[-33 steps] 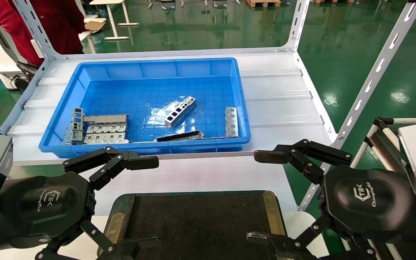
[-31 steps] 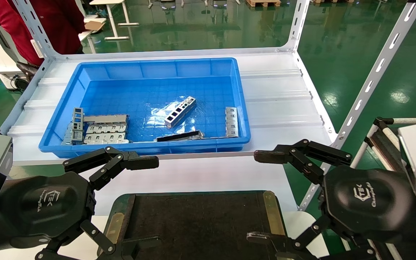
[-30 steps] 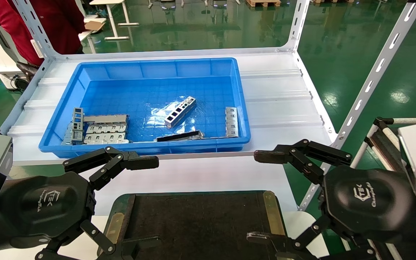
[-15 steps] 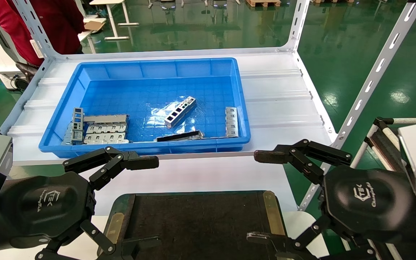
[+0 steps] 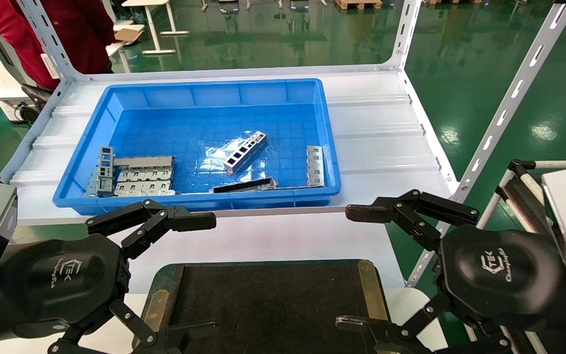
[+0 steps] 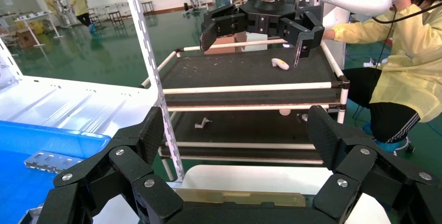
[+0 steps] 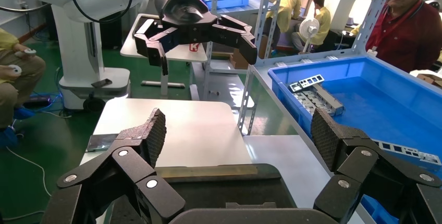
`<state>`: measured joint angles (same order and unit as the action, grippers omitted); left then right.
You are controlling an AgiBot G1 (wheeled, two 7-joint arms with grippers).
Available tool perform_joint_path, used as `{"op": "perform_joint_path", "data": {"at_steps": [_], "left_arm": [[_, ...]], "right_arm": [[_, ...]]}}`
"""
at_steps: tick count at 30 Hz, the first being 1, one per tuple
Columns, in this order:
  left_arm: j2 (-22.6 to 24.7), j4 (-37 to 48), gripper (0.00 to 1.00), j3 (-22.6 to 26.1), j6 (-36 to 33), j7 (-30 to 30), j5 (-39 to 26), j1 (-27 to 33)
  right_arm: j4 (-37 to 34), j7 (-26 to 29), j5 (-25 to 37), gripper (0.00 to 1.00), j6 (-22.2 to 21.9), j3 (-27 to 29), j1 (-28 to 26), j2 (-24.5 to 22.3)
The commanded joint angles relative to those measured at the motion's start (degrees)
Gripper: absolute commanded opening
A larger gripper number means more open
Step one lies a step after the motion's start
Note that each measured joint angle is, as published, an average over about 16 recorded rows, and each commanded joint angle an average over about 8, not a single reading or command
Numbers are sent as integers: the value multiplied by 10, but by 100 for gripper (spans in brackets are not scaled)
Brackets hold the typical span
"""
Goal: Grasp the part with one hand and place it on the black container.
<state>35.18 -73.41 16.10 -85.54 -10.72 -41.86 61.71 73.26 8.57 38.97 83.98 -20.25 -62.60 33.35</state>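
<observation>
The part (image 5: 245,152), a slim silver-grey bar with dark openings, lies slanted in the middle of the blue bin (image 5: 204,93) on the white shelf. The black container (image 5: 268,305) sits in front of the shelf, between my two hands, and holds nothing. My left gripper (image 5: 212,275) is open over the container's left edge. My right gripper (image 5: 344,268) is open over its right edge. Both are empty and well short of the bin. The container's brass strip shows in the left wrist view (image 6: 245,198) and the right wrist view (image 7: 208,171).
In the bin, stacked grey plates (image 5: 140,177) lie at the left, a thin black-faced strip (image 5: 243,186) near the front wall, and a grey strip (image 5: 315,166) at the right. A slanted shelf upright (image 5: 504,113) and a cart (image 5: 523,187) stand to the right. A person in red (image 5: 67,34) stands back left.
</observation>
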Motion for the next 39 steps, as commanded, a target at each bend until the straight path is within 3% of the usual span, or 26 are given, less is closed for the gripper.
{"op": "perform_joint_path", "data": {"at_steps": [1,19,28,39], "left_arm": [[0,0,100,0,0,0,0,0],[39,37,100,19,61,7,-62,36],[106,116,100,49,145,13,-145,91],[211,282,100,83,237,53,-228,176]], "right_arm": [[0,0,0,100,0,0,0,0],[0,0,0,100,0,0,0,0],[0,0,0,100,0,0,0,0],[0,0,0,100,0,0,0,0]]}}
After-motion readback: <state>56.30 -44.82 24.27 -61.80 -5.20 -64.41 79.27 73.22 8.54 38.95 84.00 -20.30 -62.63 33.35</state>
